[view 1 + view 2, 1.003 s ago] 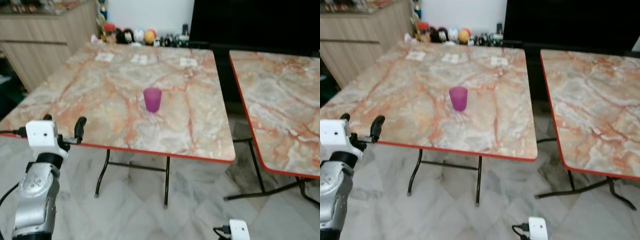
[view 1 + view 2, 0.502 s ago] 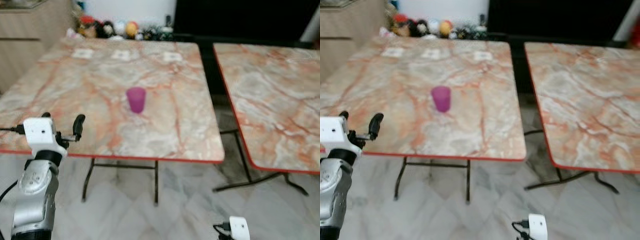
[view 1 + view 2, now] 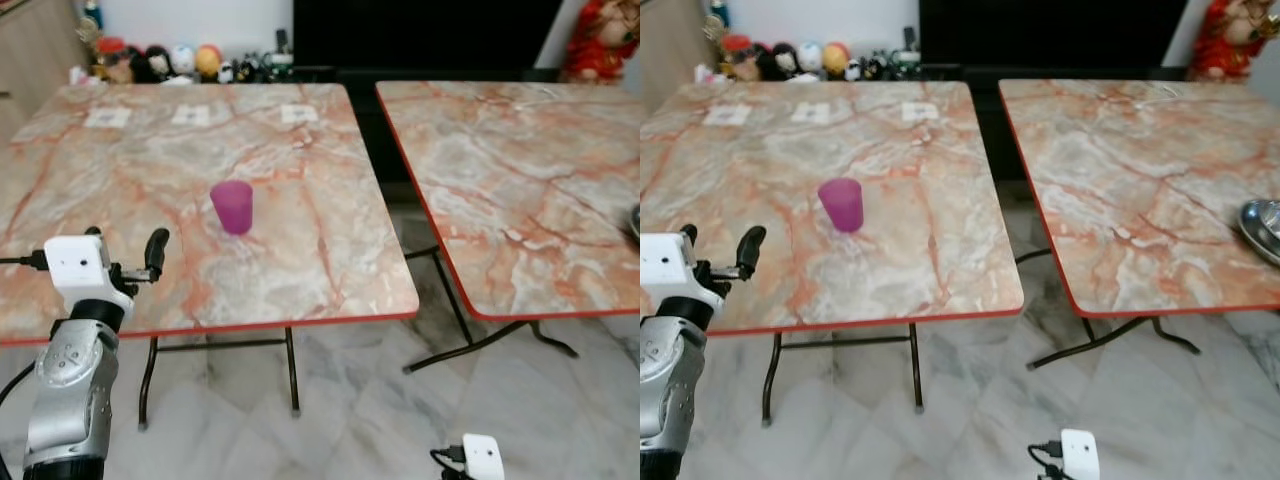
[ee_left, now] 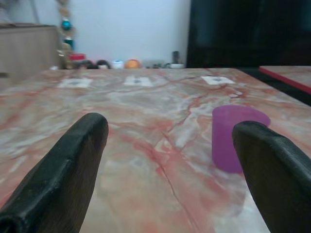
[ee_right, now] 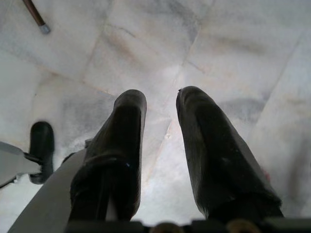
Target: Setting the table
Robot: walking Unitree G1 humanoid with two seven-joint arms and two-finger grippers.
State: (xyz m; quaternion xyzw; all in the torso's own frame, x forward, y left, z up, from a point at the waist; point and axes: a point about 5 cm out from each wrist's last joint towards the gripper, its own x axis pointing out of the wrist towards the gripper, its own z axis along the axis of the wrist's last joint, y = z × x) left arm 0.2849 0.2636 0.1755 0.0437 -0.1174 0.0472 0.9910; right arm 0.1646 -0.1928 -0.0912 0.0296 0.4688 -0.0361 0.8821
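- Cup [image 3: 232, 207], purple and translucent, is standing upright on the left worktop [image 3: 330, 250], near its middle and well apart from every edge.
- Left gripper [image 3: 125, 253] is hovering at the near edge of that worktop, its fingers [image 4: 68, 174] spread wide and gripping nothing; in the left wrist view the cup is sitting ahead, close to the inner side of one finger, untouched.
- Right gripper [image 5: 160, 111] is hanging idle over the tiled floor [image 5: 233, 58], its fingers slightly parted and gripping nothing.
- Three small paper squares [image 3: 190, 115] are lying in a row near the far edge of the left worktop, and a row of small figurines [image 3: 170, 62] is standing beyond that edge.
- Second worktop [image 3: 1140, 190] is standing to the right across a narrow gap; a metal bowl [image 3: 1262, 226] is resting at its right edge.
- Handling judgement: the cup is looking like thin plastic, so it is probably light, fairly stiff, smooth-walled and easy to tip.
- Grip point: the fingers are best placed on opposite sides of the wall at about mid-height, below the rim, with moderate squeeze, since a hard clench may deform the wall.
- Risk: a finger brushing the cup during approach is likely to knock it over or push it away.
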